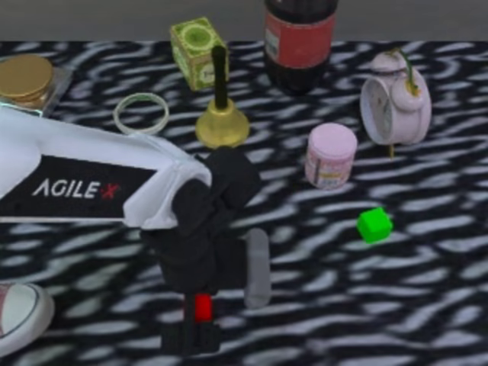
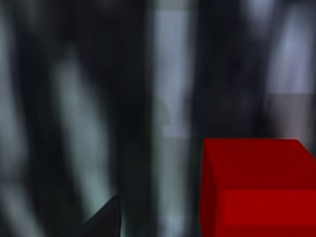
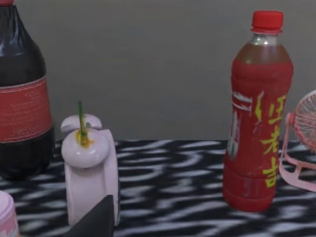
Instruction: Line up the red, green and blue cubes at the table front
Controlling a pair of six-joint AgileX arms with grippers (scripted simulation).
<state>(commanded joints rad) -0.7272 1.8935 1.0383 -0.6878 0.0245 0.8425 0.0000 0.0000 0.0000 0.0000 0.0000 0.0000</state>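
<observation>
The red cube [image 1: 203, 306] rests on the zebra-striped table [image 1: 427, 305] near its front edge, left of centre. My left gripper [image 1: 196, 329] hangs over it, open. In the left wrist view the red cube [image 2: 256, 187] fills the corner, and a clear gap separates it from the one dark finger [image 2: 103, 222] that shows. The green cube [image 1: 374, 225] sits alone farther right, below the pink jar. The blue cube is out of view. My right gripper [image 3: 158, 232] is off the top view, parked and open, facing the table's back.
Along the back stand a gold-lidded jar [image 1: 27, 78], a pale ring [image 1: 141, 113], a yellow-green box [image 1: 197, 52], a brass bell [image 1: 221, 114], a cola bottle [image 1: 299, 42], a pink jar [image 1: 331, 155] and an alarm clock [image 1: 396, 103]. A shoe [image 1: 19, 316] lies front left.
</observation>
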